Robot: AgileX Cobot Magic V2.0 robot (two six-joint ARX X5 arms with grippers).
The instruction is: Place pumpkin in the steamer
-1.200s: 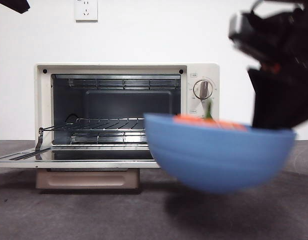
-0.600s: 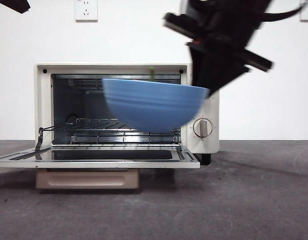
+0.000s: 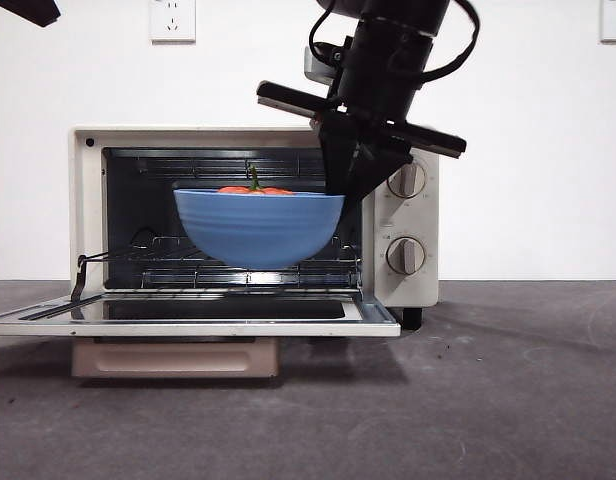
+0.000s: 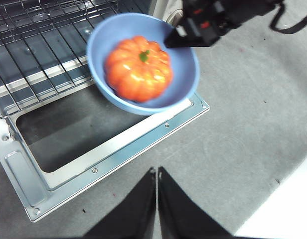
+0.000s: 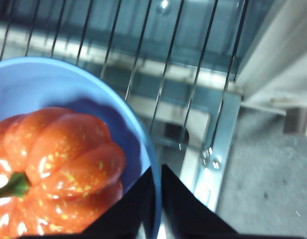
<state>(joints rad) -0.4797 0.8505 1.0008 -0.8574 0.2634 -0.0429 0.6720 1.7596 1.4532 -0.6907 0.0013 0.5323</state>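
The orange pumpkin (image 3: pixel 253 189) (image 4: pixel 138 67) (image 5: pixel 59 159) lies in a blue bowl (image 3: pixel 258 228) (image 4: pixel 113 35) (image 5: pixel 39 79). My right gripper (image 3: pixel 338 190) (image 5: pixel 157 172) is shut on the bowl's rim and holds it in the air, level, just above the lowered door (image 3: pixel 188 325) (image 4: pixel 118 149). The cream-white steamer (image 3: pixel 88 200) stands open behind it, its wire rack (image 3: pixel 188 245) (image 4: pixel 39 35) (image 5: pixel 193 74) bare. My left gripper (image 4: pixel 157 172) hovers shut and holds nothing, over the table in front of the door.
Two round knobs (image 3: pixel 405 255) sit on the steamer's right panel, close to the right arm. Grey tabletop (image 3: pixel 488 400) spreads in front and to the right. A black arm tip (image 3: pixel 23 10) shows at the top left corner.
The right gripper carried the bowl with the pumpkin up and to the left, from the table's right side to the front of the steamer's opening.
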